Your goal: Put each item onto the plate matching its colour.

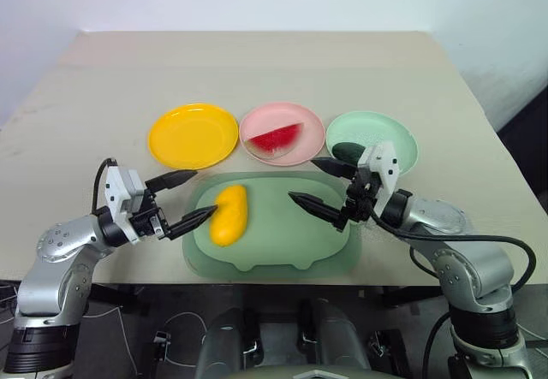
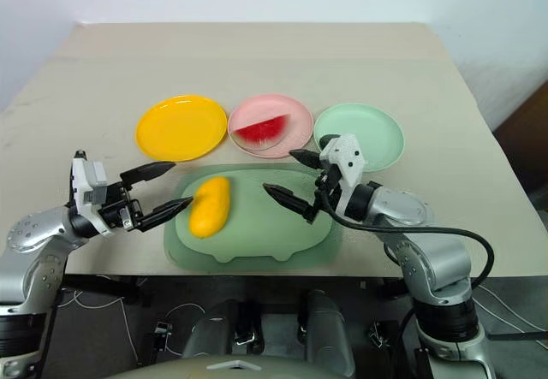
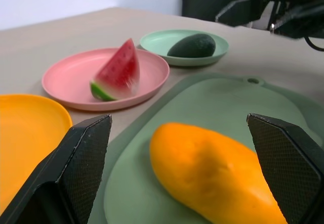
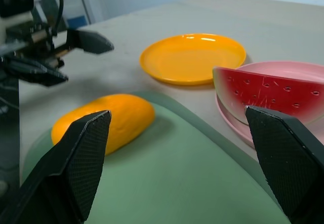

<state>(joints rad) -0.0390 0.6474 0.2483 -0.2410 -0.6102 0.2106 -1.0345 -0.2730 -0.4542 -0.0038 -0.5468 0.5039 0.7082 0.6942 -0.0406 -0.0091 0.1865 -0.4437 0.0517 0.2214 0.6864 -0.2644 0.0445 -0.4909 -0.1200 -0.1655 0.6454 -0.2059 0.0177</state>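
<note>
Lining up my spread left hand (image 1: 187, 198) beside the mango (image 1: 229, 214) on the tray (image 1: 282, 246); next grab, yellow plate (image 1: 193, 134).

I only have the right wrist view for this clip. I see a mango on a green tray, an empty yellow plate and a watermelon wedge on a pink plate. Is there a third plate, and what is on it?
Observer: Yes, a mint green plate stands beside the pink plate, and a dark avocado lies on it.
Operator: Is my right gripper carrying anything?
Observer: No. The right gripper is open and empty, above the tray on the side away from the mango.
Operator: And the left one?
Observer: The left gripper is open too, level, its jaws facing the mango from the tray's left edge, not touching it.
</note>
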